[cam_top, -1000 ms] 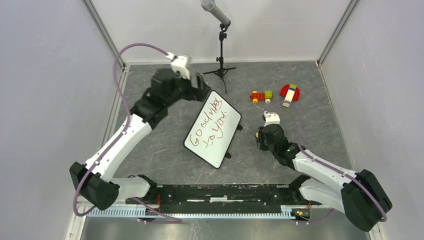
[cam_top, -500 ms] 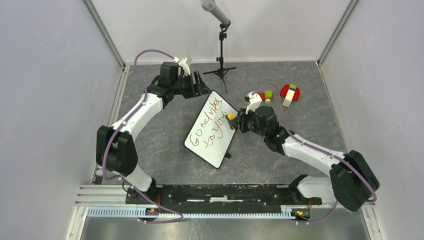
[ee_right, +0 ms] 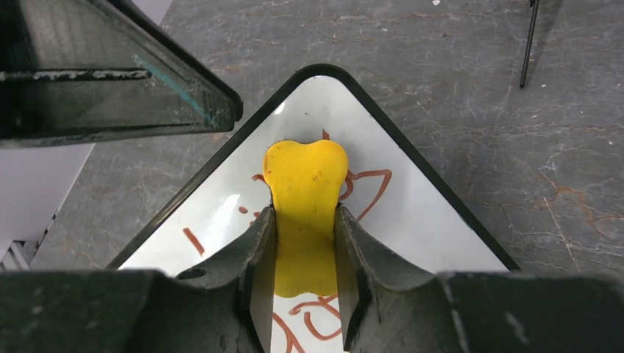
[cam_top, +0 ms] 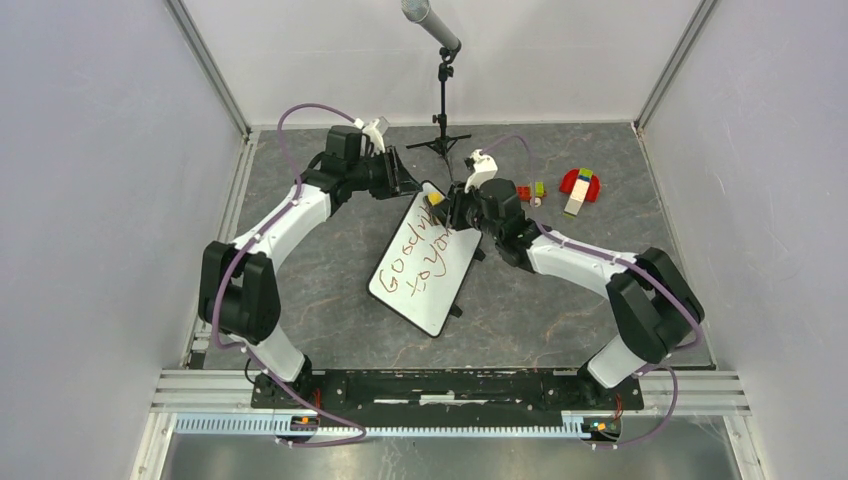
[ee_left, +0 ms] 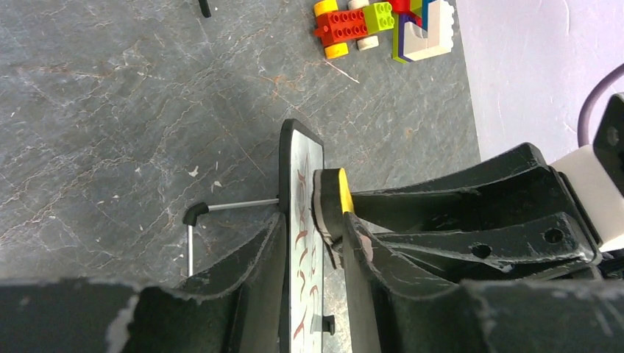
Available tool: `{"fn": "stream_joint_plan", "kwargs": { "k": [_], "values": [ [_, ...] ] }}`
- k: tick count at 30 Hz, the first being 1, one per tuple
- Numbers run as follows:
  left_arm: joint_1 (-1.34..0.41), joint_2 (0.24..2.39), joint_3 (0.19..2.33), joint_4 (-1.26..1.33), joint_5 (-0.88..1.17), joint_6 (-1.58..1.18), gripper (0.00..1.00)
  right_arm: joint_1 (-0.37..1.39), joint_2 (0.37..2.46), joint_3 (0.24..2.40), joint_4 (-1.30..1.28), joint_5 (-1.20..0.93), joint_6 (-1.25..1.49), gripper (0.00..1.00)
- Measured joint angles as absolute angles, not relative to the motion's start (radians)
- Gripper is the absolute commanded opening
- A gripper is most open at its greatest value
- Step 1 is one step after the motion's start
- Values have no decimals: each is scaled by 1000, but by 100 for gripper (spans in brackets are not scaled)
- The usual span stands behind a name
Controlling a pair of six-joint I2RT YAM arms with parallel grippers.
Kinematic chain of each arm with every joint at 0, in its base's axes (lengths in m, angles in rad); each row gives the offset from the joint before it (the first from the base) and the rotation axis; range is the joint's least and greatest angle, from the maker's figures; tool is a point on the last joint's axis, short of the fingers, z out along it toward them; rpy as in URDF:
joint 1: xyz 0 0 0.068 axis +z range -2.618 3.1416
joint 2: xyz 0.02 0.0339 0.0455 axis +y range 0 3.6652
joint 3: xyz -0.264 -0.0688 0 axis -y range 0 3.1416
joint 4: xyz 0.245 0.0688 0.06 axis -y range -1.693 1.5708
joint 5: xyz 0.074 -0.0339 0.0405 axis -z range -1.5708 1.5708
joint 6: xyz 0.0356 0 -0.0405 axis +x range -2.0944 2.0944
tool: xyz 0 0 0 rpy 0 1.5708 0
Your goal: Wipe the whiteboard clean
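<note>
Whiteboard [cam_top: 425, 265]: centre of the top view, on the grey tabletop [cam_top: 330, 290], red writing facing up. Right fingers [ee_right: 257, 250]: clamped on a yellow eraser [ee_right: 305, 184] set against the board's far corner. Left fingers [ee_left: 257, 257]: parted, one on either side of that corner's edge.

High overhead; close wrists share whiteboard [cam_top: 425, 262] corner.
</note>
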State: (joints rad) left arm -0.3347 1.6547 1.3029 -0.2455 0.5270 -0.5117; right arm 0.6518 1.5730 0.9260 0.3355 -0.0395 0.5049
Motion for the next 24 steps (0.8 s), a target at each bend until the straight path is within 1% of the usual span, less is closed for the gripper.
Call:
{"fn": "stream_joint_plan", "kwargs": {
  "k": [5,8,9,12,14,18,20,24],
  "values": [
    [-335,1678,1304,-244,527,-512,40,653,1631,933,375,-33,543,19],
    [-335,1711,1304,-246,529,-512,38,653,1645,933,393,-29,556,36],
    [-335,1718,1304,-248,529,-512,36,653,1645,933,396,-26,556,41],
    [-335,1725,1304,-249,529,-512,32,653,1644,931,414,-22,554,53],
    [-335,1725,1304,-245,530,-512,29,653,1642,923,423,-16,551,57],
    [-335,1725,1304,-246,530,-512,25,653,1636,916,432,-3,541,59],
    [-335,1725,1304,-246,530,-512,23,653,1636,916,434,0,535,55],
    [-335,1725,1304,-246,530,-512,22,653,1636,916,438,1,529,53]
  ]
}}
